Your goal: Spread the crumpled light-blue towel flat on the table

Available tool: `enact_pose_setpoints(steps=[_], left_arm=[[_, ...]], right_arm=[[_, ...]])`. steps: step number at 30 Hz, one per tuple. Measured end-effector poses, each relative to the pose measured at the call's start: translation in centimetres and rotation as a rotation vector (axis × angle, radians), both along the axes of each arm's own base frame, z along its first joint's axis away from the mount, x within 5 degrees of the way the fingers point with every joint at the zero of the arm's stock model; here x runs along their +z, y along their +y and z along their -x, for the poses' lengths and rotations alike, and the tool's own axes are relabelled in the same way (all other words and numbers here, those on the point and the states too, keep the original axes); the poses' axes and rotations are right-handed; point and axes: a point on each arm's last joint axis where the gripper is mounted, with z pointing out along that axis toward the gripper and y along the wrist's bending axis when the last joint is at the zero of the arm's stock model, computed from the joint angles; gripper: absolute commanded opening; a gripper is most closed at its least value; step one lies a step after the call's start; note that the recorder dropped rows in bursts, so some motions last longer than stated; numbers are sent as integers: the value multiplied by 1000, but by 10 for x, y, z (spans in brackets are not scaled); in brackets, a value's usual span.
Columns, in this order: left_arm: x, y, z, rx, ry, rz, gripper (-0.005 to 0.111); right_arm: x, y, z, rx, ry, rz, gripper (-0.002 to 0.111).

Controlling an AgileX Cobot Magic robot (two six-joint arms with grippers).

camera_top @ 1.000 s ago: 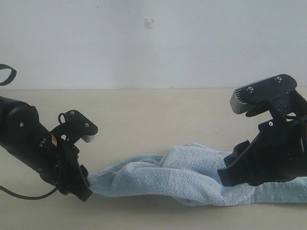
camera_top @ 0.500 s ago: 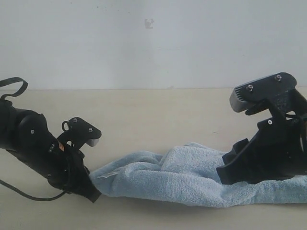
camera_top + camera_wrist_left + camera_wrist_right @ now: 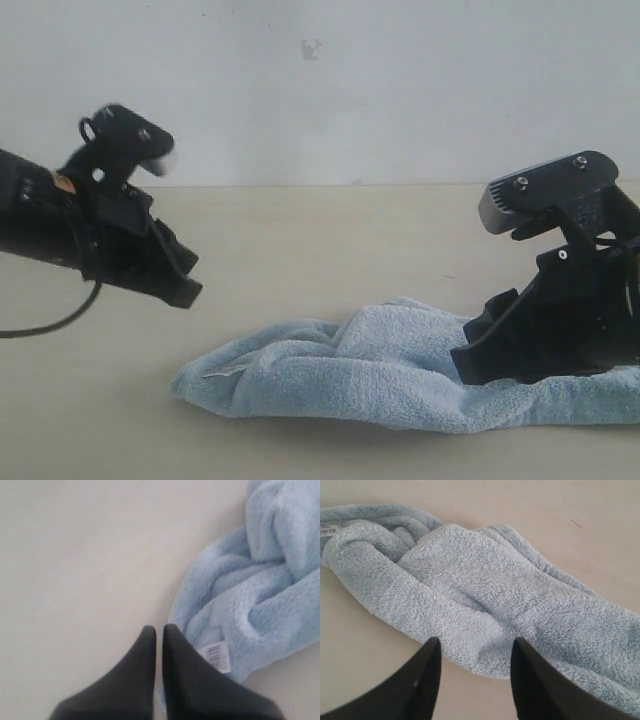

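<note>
The left gripper (image 3: 188,283) hangs above the table (image 3: 330,235), apart from the towel (image 3: 350,375). Its 2 fingers (image 3: 145,650) are pressed together with nothing between them. The towel lies bunched in a long, folded ridge on the table, with its small white label (image 3: 216,657) at the left end. The right gripper (image 3: 468,365) sits low over the towel's right part, jaws partly open, with a fold of terry lying between them.
</note>
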Motion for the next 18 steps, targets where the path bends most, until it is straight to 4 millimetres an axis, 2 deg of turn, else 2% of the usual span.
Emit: enact_pose_setpoints(steps=[4,6,8,10,12,15,18], left_arm=[[36,3,16,2,-84,87,4],[44,4,19,5,-102,109,4],[42,4,20,11,-95,119,4],[31,2,18,43,-53,152,6],[10,-6,14,66,37,193,12],[-33,-29,13,-43,179,159,25],[-64,-49,17,-188,242,119,40]], right_arm=[[0,0,0,0,0,0,43],[0,0,0,-2,2,-3,43],[0,0,0,-2,7,-6,43],[-1,1,2,24,12,10,43],[-4,5,4,81,21,36,43],[-16,20,7,201,54,93,43],[-35,31,4,281,104,164,43]])
